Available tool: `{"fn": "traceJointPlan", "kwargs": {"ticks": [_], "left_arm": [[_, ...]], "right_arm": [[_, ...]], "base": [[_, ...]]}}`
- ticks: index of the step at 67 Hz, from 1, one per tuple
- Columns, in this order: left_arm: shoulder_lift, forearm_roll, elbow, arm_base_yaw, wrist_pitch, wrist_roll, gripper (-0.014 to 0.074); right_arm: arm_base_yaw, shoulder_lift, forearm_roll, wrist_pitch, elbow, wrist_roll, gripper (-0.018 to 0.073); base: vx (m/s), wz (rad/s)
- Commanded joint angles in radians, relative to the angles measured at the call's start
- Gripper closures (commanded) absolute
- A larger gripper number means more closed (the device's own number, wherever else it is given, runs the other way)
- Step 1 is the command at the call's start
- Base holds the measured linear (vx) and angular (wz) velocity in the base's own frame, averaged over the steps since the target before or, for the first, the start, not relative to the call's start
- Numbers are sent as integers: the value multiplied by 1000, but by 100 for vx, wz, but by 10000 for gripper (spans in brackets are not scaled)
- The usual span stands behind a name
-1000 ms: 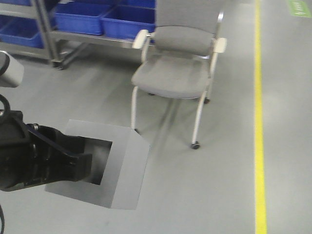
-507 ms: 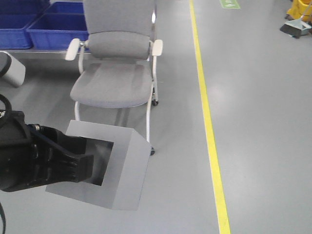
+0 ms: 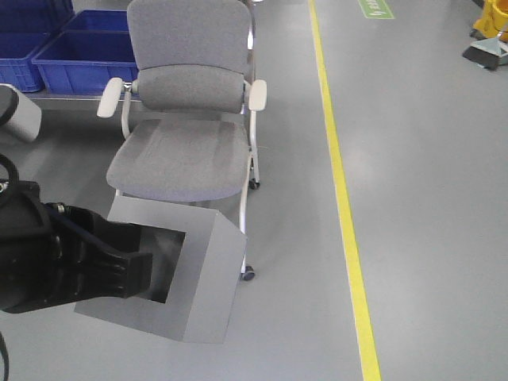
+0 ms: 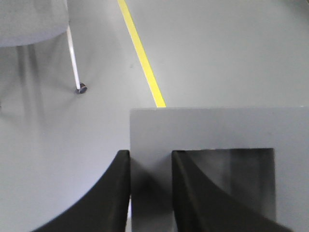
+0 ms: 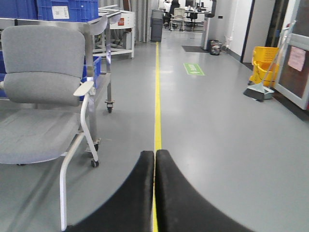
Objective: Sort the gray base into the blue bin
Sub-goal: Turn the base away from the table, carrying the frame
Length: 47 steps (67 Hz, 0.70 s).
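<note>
— Left gripper (image 4: 150, 157)?
— Clamped across one wall of the gray base (image 4: 207, 128), carried above the floor; right gripper (image 5: 155, 162) pressed together, empty.
— Changed?
— Swung round; chair (image 3: 178, 155) further left now; blue bin (image 3: 75, 67) well apart, top-left; likely mid-transit.

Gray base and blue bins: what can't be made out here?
- Left wrist view: the gray base is cut off by the lower and right frame edges.
- Front view: its left end is hidden behind the left gripper.
- Front view: the blue bins are cut by the top edge and hidden partly by the chair; insides unseen.
</note>
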Motion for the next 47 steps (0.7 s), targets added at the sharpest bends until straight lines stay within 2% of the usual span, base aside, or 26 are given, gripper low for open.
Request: {"fn": "traceJointPlan", "kwargs": {"ticks": [1, 47], "left_arm": [[-14, 41, -29, -4, -62, -9, 594], [-14, 42, -29, -4, -62, -9, 594]], "right_arm": [[-2, -15, -9, -76, 14, -6, 568], [-2, -15, -9, -76, 14, -6, 568]], "base": [[35, 19], [38, 25]]}}
